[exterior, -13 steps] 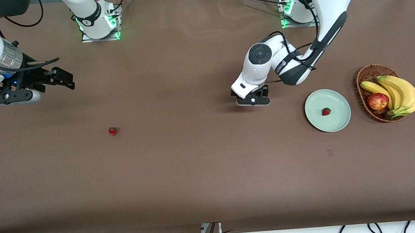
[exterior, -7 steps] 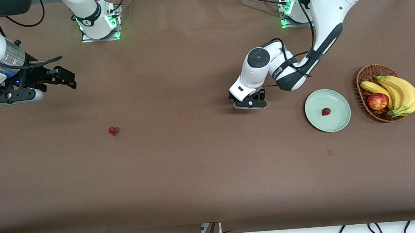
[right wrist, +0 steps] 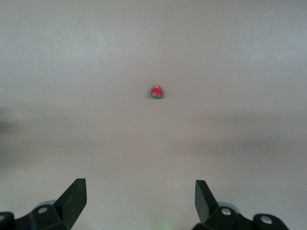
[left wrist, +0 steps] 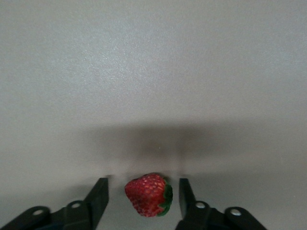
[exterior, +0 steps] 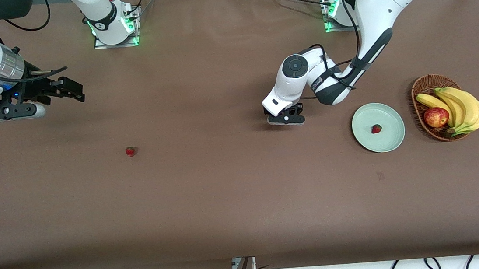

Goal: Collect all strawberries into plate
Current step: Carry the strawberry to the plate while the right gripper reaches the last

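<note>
Front view has my left gripper (exterior: 285,119) down at the brown table (exterior: 228,197), between its middle and the plate (exterior: 391,139), which lies toward the left arm's end beside a wicker basket (exterior: 420,86) holding bananas (exterior: 465,108) and an apple (exterior: 436,117). Through my left wrist camera I see 1 strawberry (left wrist: 148,195) sitting between my left fingers (left wrist: 98,199), with a gap on each side, so the jaws are apart and touch nothing. A 2nd strawberry (exterior: 376,128) rests in the plate. A 3rd strawberry (exterior: 130,151) lies alone on the table toward the right arm's end, nearer the front camera than my right gripper (exterior: 72,90). That gripper waits above the table with its fingers spread wide and empty, and its wrist camera looks at the same berry (right wrist: 156,92).
</note>
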{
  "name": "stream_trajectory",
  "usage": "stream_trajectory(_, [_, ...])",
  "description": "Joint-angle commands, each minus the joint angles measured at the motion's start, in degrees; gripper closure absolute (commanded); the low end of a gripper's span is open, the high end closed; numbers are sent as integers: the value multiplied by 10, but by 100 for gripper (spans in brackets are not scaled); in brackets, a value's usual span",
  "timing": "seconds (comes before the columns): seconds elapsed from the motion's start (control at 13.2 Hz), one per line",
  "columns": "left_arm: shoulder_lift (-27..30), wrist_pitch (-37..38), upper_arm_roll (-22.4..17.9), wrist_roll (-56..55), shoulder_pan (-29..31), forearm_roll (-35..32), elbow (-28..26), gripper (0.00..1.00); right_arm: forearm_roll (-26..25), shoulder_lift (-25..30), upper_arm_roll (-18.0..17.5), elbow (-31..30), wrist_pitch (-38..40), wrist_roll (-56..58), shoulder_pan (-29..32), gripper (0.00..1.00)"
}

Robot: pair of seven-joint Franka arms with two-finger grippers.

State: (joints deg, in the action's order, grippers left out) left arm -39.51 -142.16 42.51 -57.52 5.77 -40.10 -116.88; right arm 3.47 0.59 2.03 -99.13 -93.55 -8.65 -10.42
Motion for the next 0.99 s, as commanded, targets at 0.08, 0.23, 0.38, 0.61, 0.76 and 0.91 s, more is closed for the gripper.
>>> stream_trajectory(0.08, [-5, 5, -5, -15, -6, -19, 9, 72, -3, 18, -6, -9, 8, 7, 6, 0])
stream_trajectory(0.23, [1, 7, -2, -14, 0, -19, 9, 85, -3, 18, -6, -9, 8, 7, 6, 0])
stream_trajectory(0.38, [26, 17, 0, -8, 7, -18, 9, 85, -4, 18, -6, -11, 9, 8, 6, 0])
stream_trajectory(0.61, [64, 111, 14, 20, 12, -9, 17, 88, -4, 17, -7, -12, 9, 10, 6, 0])
stream_trajectory(0.76, [74, 151, 41, 103, 54, 0, 20, 88, -4, 17, -7, -13, 9, 13, 6, 0])
stream_trajectory(0.91, [74, 181, 95, 209, 140, 29, 21, 88, -4, 14, -7, -14, 8, 13, 6, 0])
